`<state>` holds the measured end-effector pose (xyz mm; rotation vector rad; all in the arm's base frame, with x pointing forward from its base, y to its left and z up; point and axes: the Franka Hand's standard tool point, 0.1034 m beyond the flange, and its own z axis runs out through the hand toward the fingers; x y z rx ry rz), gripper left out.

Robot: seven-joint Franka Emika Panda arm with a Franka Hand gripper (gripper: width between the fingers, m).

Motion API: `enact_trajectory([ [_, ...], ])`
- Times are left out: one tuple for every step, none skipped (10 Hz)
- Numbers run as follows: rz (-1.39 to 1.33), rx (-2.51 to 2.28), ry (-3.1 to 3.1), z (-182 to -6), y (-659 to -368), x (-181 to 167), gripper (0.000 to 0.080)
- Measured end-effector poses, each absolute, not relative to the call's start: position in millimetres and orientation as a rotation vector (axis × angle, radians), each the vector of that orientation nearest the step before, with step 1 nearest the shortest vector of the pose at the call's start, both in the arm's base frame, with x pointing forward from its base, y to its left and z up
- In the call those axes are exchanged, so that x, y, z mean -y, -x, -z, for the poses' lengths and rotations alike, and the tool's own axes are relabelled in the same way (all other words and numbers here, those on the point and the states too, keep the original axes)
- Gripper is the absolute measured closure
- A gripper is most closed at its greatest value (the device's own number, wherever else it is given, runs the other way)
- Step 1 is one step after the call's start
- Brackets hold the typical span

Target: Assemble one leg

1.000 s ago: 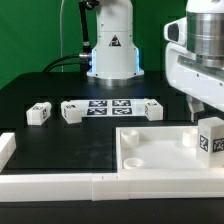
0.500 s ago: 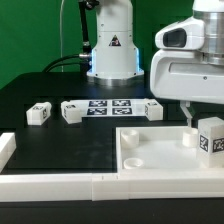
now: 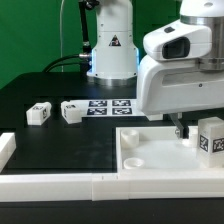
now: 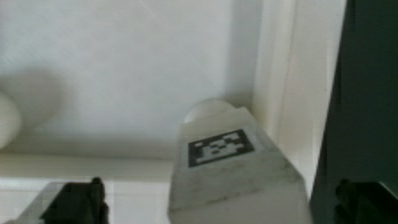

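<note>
Arm turning in place over the leg standing on the panel's corner.

The black worktop carries the large square white plastic panel, lower right of the exterior frame. Above it hangs the arm's bulky white head. The small stubby white plastic leg with its black-and-white marker stands at the panel's near-right corner; two more sit mid-left. This looks like the reach-to-grasp step: next, lower and close. The fingers are spread apart, straddling the leg without touching it, holding nothing.
</note>
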<state>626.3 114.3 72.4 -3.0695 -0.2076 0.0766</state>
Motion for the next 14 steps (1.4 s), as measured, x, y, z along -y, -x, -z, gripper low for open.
enact_trajectory([
  [-0.072, 0.309, 3.062, -72.5, -626.5, -113.8, 0.0151],
  [-0.073, 0.314, 3.061, -72.1, -626.4, -113.5, 0.0151],
  [-0.074, 0.306, 3.062, -71.9, -626.3, -113.6, 0.0151],
  [-0.074, 0.306, 3.062, -71.8, -626.3, -113.5, 0.0278],
  [-0.074, 0.306, 3.062, -71.7, -626.2, -113.5, 0.0421],
  [-0.075, 0.278, 3.064, -71.8, -626.2, -113.6, 0.0421],
  [-0.077, 0.225, 3.069, -71.7, -626.2, -113.6, 0.0508],
  [-0.077, 0.207, 3.071, -71.7, -626.2, -113.6, 0.0508],
  [-0.077, 0.067, 3.079, -71.9, -626.6, -114.6, 0.0508],
  [-0.076, -0.128, 3.08, -72.1, -626.7, -117.6, 0.0508],
  [-0.075, -0.359, 3.068, -72.2, -626.5, -120.7, 0.0508],
  [-0.075, -0.54, 3.059, -72.3, -626.2, -119.1, 0.0508],
  [-0.073, -0.711, 3.05, -72.1, -625.7, -113.2, 0.0508],
  [-0.066, -0.836, 3.038, -72.5, -625.3, -109.7, 0.0502],
])
